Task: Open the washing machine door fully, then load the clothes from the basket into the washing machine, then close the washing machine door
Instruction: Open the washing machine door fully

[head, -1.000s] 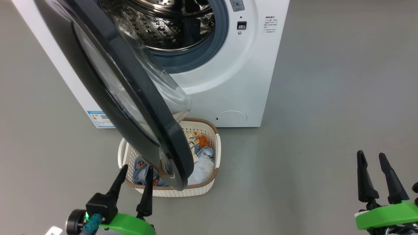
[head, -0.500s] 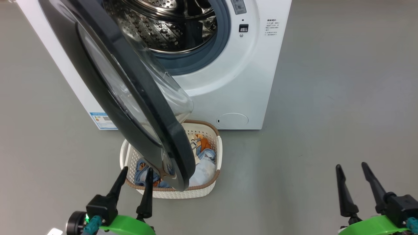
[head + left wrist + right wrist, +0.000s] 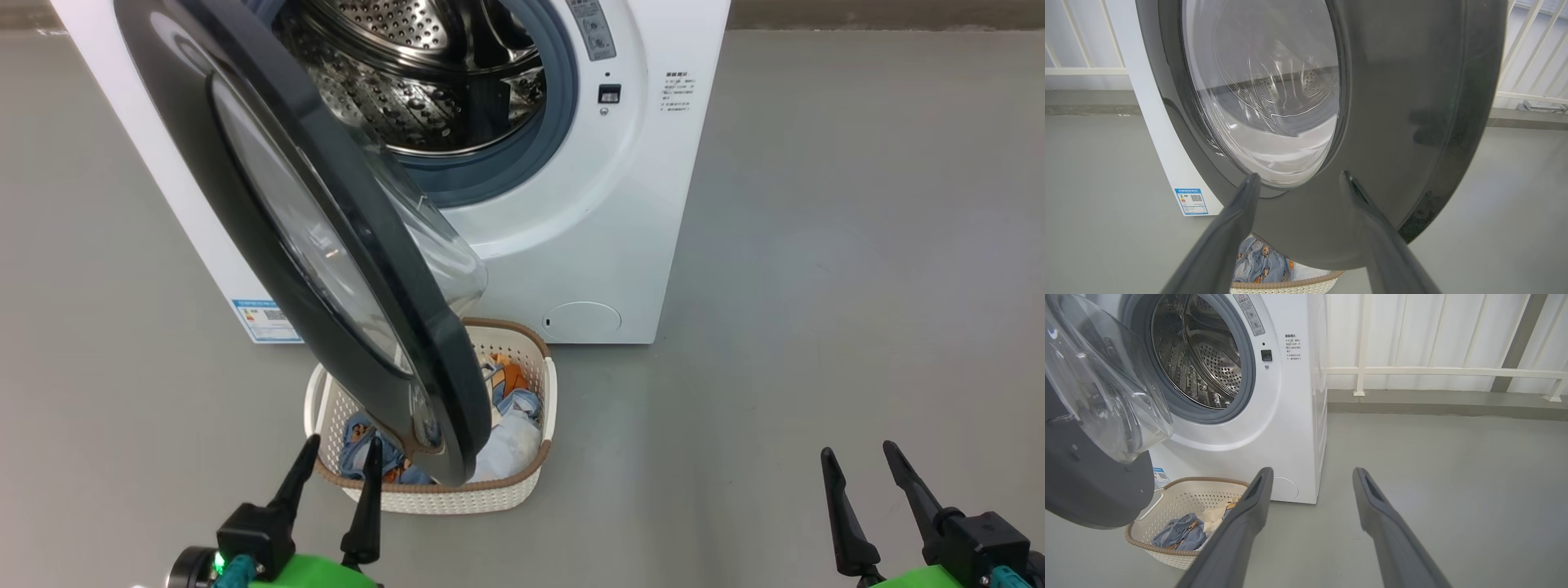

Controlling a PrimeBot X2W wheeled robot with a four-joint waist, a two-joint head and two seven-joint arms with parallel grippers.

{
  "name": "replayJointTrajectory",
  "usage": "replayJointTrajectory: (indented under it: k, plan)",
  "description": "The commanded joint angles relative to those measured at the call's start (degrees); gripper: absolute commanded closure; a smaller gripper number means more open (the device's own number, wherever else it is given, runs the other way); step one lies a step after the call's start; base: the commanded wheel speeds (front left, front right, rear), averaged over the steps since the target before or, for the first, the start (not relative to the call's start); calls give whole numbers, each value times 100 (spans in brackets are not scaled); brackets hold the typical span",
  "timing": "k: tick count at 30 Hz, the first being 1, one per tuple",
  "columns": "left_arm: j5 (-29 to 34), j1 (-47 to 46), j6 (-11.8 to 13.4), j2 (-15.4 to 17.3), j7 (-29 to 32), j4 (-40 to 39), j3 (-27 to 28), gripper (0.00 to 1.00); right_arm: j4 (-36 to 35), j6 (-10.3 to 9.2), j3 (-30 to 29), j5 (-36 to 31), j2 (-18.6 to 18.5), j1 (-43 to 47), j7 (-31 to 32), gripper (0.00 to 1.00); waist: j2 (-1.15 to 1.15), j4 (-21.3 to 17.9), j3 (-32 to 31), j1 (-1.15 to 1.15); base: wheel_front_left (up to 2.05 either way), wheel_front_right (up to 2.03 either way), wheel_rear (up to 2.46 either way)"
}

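The washing machine door stands half open, overhanging the basket of clothes. Our left end effector, spread and empty, hovers just beside its lower rim; the right end effector is likewise open, well right. We should push the rim leftward, slowly, clear of the basket.

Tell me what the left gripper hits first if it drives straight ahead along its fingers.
Most likely the washing machine door: the left gripper points at its dark outer face just below the glass window. How near is unclear.
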Motion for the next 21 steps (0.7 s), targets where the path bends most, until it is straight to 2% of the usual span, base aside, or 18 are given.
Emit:
replayJointTrajectory:
  k: [1, 21]
  plan:
    - [-22, -31, 43, 87, -54, -110, 192, 0, -110, 9, 159, -87, -33, -41, -67, 0, 0, -9, -15, 0, 0, 0, 0]
    - [-56, -32, 85, 87, -54, -82, 194, 0, -84, 9, 170, -146, -27, -26, -68, 0, 0, -18, -40, 0, 0, 0, 0]
